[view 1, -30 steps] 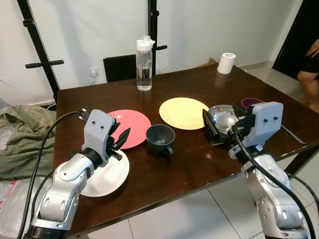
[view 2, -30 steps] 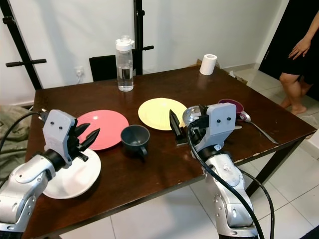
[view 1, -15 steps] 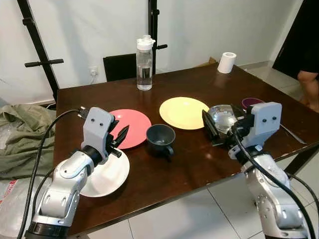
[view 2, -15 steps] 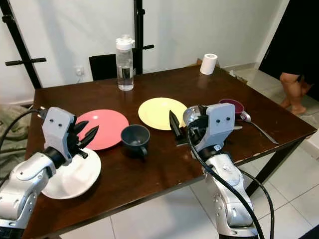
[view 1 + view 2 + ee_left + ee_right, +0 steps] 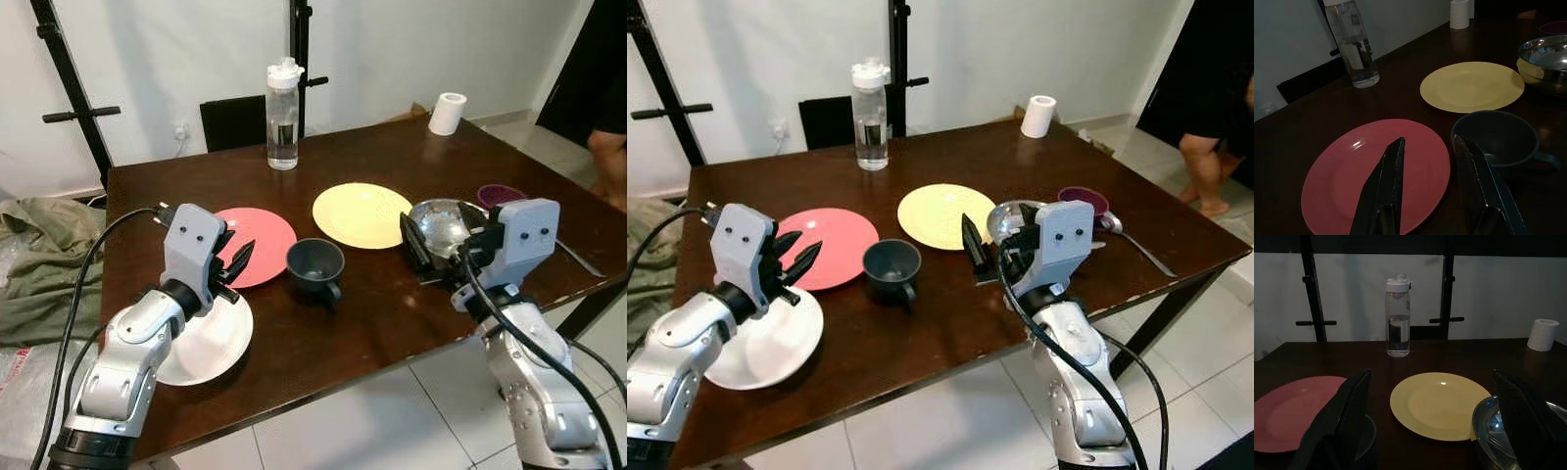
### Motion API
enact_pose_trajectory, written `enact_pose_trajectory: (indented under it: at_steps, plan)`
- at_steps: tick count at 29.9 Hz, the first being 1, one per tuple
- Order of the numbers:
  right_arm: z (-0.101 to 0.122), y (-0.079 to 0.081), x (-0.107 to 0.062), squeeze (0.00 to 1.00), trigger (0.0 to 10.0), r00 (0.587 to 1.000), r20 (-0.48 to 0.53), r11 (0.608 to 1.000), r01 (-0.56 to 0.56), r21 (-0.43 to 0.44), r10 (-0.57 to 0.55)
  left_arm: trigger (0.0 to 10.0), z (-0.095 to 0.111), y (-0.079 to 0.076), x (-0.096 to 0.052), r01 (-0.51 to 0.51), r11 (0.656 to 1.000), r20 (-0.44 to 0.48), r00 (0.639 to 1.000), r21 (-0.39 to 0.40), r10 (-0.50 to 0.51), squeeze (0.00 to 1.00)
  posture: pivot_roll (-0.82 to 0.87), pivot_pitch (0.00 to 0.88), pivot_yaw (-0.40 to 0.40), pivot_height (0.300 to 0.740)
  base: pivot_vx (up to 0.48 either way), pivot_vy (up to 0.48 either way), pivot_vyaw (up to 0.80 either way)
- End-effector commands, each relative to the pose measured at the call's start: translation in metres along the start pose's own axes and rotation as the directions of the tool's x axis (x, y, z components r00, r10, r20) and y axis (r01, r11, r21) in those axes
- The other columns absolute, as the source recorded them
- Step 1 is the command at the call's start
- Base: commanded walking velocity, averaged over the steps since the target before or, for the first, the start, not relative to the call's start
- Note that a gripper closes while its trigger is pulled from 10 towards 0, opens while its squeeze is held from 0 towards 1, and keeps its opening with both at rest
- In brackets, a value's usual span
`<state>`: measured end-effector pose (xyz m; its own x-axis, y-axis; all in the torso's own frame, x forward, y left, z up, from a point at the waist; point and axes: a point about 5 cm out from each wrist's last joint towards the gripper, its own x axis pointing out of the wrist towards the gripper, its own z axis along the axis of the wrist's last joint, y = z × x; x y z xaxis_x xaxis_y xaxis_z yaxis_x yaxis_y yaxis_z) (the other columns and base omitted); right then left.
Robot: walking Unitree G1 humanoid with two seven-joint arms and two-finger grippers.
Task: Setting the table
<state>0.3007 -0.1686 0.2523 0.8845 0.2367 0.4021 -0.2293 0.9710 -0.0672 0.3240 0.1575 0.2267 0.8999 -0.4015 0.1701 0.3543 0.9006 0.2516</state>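
On the dark wooden table (image 5: pixel 392 313) lie a red plate (image 5: pixel 253 258), a yellow plate (image 5: pixel 361 214), a dark cup (image 5: pixel 315 266) and a white plate (image 5: pixel 206 343) at the near left edge. My left gripper (image 5: pixel 235 266) hovers open over the near rim of the red plate (image 5: pixel 1342 191), with the cup (image 5: pixel 1498 142) just off its right finger. My right gripper (image 5: pixel 438 245) stands wide open at a steel bowl (image 5: pixel 446 217). The bowl's rim (image 5: pixel 1488 421) sits low between its fingers (image 5: pixel 1347 416). Neither gripper holds anything.
A water bottle (image 5: pixel 281 116) stands at the back of the table and a paper roll (image 5: pixel 449 113) at the far right corner. A purple bowl (image 5: pixel 500 195) and cutlery (image 5: pixel 578 258) lie by the right edge. A person (image 5: pixel 1205 147) stands at the right.
The head camera has shifted slightly. Both grippers stay open, much where they were. The person at the right has moved a little.
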Motion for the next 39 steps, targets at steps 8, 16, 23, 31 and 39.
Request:
enact_pose_trajectory:
  at_steps: [8,16,23,31,39]
  plan:
    - [0.0029,0.0012,-0.001,0.0,10.0,1.0,0.001,1.0,0.003,-0.007,-0.003,10.0,0.0006,0.0045,-0.0005,0.006,1.0,-0.002,1.0,0.003,-0.006,0.0,-0.07,0.147,0.083,0.74,0.0,0.0,0.0]
    - [0.0031,0.0014,-0.0015,0.0,10.0,1.0,0.001,1.0,-0.001,-0.007,0.001,10.0,0.0008,0.0043,-0.0016,0.006,1.0,-0.003,1.0,0.004,-0.006,0.0,-0.07,0.154,0.086,0.74,0.0,0.0,0.0]
    - [0.0033,0.0018,-0.0016,0.0,10.0,1.0,-0.001,1.0,-0.004,-0.01,0.004,10.0,0.0007,0.0035,-0.0021,0.009,1.0,-0.004,1.0,0.002,-0.009,0.0,-0.06,0.155,0.092,0.74,0.0,0.0,0.0]
    - [0.004,0.0022,-0.0013,0.0,10.0,1.0,0.002,1.0,-0.003,-0.009,0.003,10.0,0.0012,0.0047,-0.0018,0.008,1.0,-0.001,1.0,-0.001,-0.008,0.0,-0.06,0.154,0.092,0.74,0.0,0.0,0.0]
    - [0.0,-0.0004,-0.0073,0.0,10.0,1.0,-0.012,1.0,0.015,-0.007,-0.015,10.0,-0.0038,0.0013,-0.0053,0.004,1.0,-0.015,1.0,-0.02,-0.004,0.0,-0.04,0.112,0.089,0.74,0.0,0.0,0.0]
